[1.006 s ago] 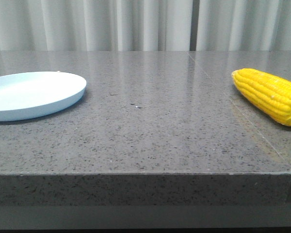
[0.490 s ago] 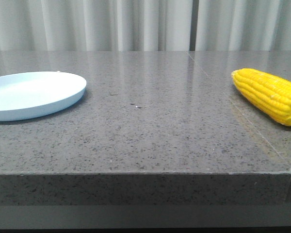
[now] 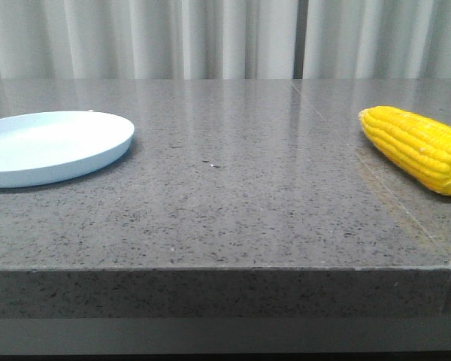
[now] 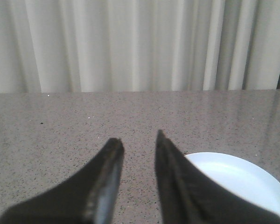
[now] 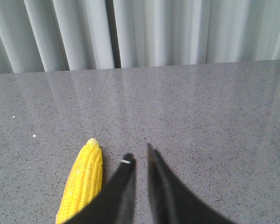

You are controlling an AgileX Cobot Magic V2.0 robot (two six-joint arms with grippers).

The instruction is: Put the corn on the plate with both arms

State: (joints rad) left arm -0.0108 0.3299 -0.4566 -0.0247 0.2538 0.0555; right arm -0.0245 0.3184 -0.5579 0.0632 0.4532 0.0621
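Observation:
The corn (image 3: 421, 147), a bright yellow cob, lies on the grey stone table at the far right of the front view, tapered tip pointing left. The pale blue plate (image 3: 52, 147) sits at the far left and holds nothing. Neither gripper shows in the front view. In the left wrist view my left gripper (image 4: 137, 140) is open above bare table, with the plate (image 4: 238, 179) beside one finger. In the right wrist view my right gripper (image 5: 138, 154) is open by a narrow gap, holding nothing. The corn (image 5: 84, 179) lies just beside it, outside the fingers.
The grey speckled table (image 3: 233, 195) stretches between plate and corn, and its front edge crosses the lower part of the front view. A seam in the tabletop runs near the corn. Pale curtains (image 3: 225, 37) hang behind the table.

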